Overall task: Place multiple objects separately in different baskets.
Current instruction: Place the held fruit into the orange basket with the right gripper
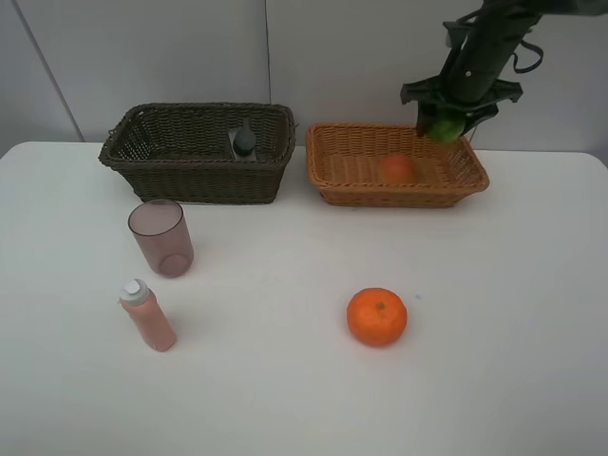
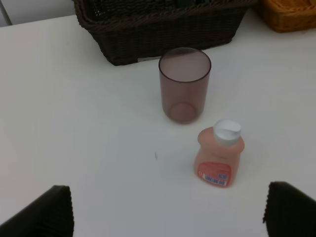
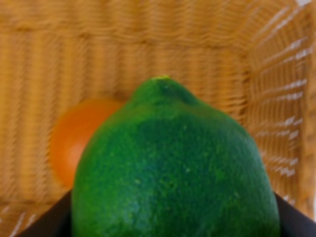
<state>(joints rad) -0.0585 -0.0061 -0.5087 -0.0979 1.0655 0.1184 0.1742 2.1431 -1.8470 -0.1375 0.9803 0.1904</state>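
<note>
Right gripper point(image 1: 446, 122) grips the lime point(image 1: 445, 129) above the tan basket point(image 1: 380, 197); you are delivering it, so next lower and release beside the peach point(image 1: 398, 168).

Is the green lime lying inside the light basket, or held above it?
Held above it. The right gripper is shut on the lime, which hangs over the far corner of the light basket.

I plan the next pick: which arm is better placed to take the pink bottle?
Left. The open left claw hangs free with the pink bottle in its view; the right claw holds the lime over the orange basket.
</note>
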